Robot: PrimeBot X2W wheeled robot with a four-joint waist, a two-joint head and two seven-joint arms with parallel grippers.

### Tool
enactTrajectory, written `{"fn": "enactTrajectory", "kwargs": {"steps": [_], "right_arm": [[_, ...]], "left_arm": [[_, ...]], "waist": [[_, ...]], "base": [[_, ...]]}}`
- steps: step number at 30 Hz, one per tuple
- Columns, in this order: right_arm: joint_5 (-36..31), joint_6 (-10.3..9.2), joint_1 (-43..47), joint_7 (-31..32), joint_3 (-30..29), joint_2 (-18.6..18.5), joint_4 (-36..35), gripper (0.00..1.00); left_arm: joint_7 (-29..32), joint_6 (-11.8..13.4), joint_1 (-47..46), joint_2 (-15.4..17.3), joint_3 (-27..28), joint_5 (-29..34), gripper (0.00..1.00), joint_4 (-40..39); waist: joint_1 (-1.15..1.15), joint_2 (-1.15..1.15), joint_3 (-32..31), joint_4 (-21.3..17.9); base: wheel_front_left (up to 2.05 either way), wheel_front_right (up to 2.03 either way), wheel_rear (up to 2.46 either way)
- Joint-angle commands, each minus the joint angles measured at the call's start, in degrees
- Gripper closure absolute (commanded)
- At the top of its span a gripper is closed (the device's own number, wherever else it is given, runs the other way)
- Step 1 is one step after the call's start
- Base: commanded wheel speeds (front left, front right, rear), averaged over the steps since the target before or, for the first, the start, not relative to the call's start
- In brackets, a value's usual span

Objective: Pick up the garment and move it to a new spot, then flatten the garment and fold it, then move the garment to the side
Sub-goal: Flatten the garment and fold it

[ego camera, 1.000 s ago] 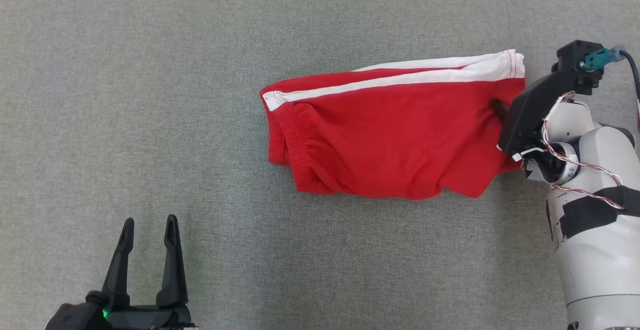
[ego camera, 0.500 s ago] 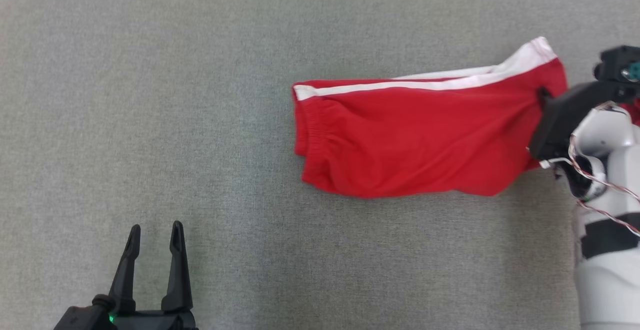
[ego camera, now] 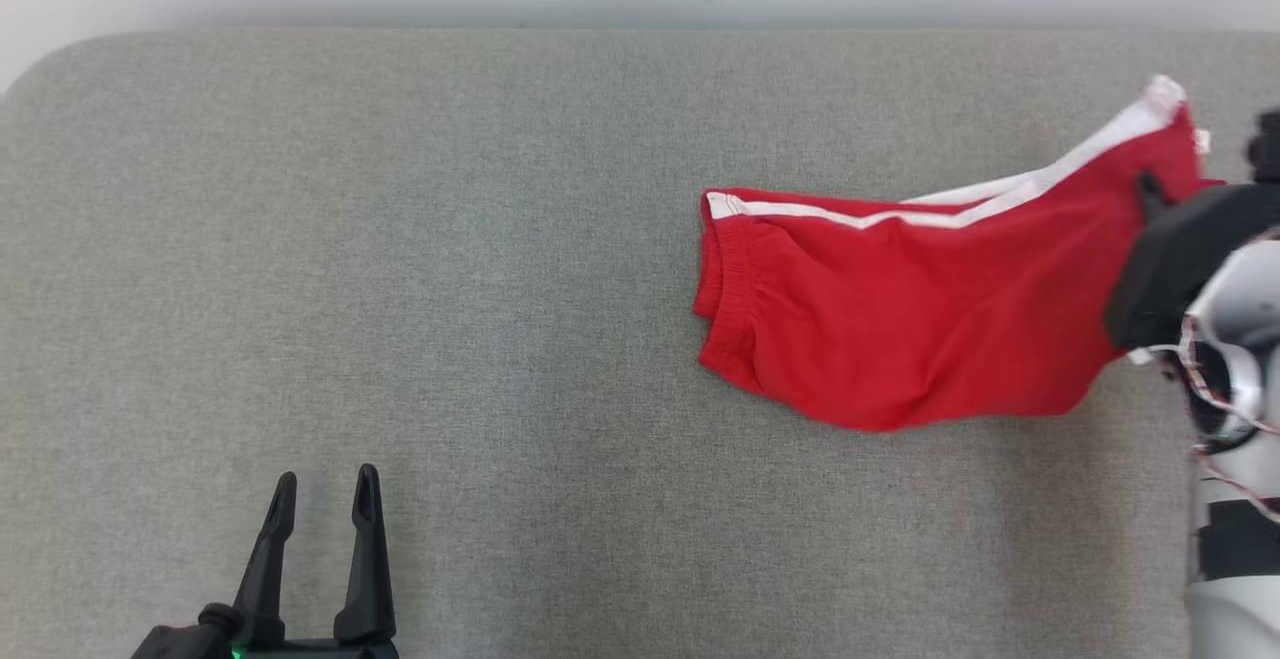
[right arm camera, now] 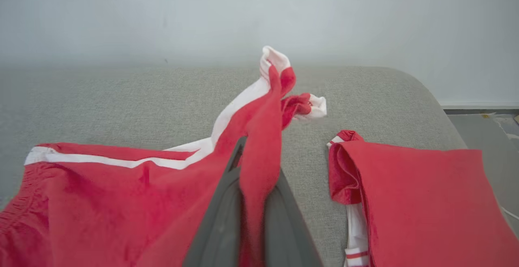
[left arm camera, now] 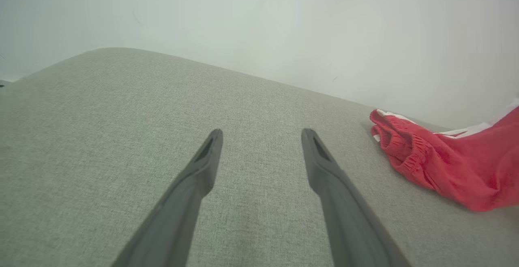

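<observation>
right gripper (ego camera: 1150, 197) clamped on red shorts (ego camera: 920, 329), that end lifted | left gripper (ego camera: 327, 477) spread wide, empty, over grey fabric surface (ego camera: 450, 239)

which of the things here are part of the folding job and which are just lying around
In the job:
- red shorts, one end pinched in the right gripper
- grey padded surface under them

Lying about:
- second folded red garment, beside the shorts, apart from them
- left gripper, open and idle, holding nothing
</observation>
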Motion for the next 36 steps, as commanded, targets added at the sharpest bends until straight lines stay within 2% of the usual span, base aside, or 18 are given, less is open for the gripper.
{"fn": "enactTrajectory", "kwargs": {"steps": [1,6,14,25,26,27,33,36], "right_arm": [[0.18,-0.02,0.26,0.24,0.54,0.29,-0.52,1.00],[1.73,-0.02,-1.53,2.24,6.90,1.75,-0.20,1.00],[4.19,-0.02,-3.65,2.51,16.70,4.02,5.84,1.00],[6.08,-0.02,-5.16,-0.75,20.97,5.44,14.73,1.00],[6.40,-0.01,-5.34,-1.27,21.40,5.51,15.16,0.41],[7.03,-0.01,-5.33,-1.72,21.54,5.53,15.56,0.00],[10.73,-0.02,-5.17,-7.25,20.72,5.56,13.09,0.00],[10.10,-0.02,-4.03,-10.31,18.70,5.52,11.88,0.00]], "left_arm": [[-0.17,-0.08,0.35,-0.13,0.13,-0.14,0.00,-0.04],[-0.17,-0.08,-0.12,-0.19,-0.59,-0.55,0.00,0.02],[-0.17,-0.02,-0.31,-0.26,-1.02,-1.49,0.00,0.50],[-0.17,-0.02,0.18,-0.31,-1.73,-2.84,0.00,0.69],[-0.17,-0.02,0.19,-0.31,-1.80,-2.89,0.00,0.71],[-0.17,-0.02,0.23,-0.31,-1.76,-2.92,0.00,0.74],[-0.17,-0.02,1.19,-0.31,-0.91,-3.07,0.00,0.69],[-0.17,-0.02,1.50,-0.31,-0.68,-3.06,0.00,0.56]], "waist": [[0.00,0.00,-0.24,0.24],[0.00,0.00,-0.18,1.62],[0.00,0.00,0.28,5.27],[0.00,0.00,0.38,8.48],[0.00,0.00,0.36,8.60],[0.00,0.00,0.27,8.66],[0.00,0.00,-1.04,7.68],[0.00,0.00,-1.70,7.15]], "base": [[0.00,0.00,0.00],[0.00,0.00,0.00],[0.00,0.00,0.00],[0.00,0.00,0.00],[0.00,0.00,0.00],[0.00,0.00,0.00],[0.00,0.00,0.00],[0.00,0.00,0.00]]}}
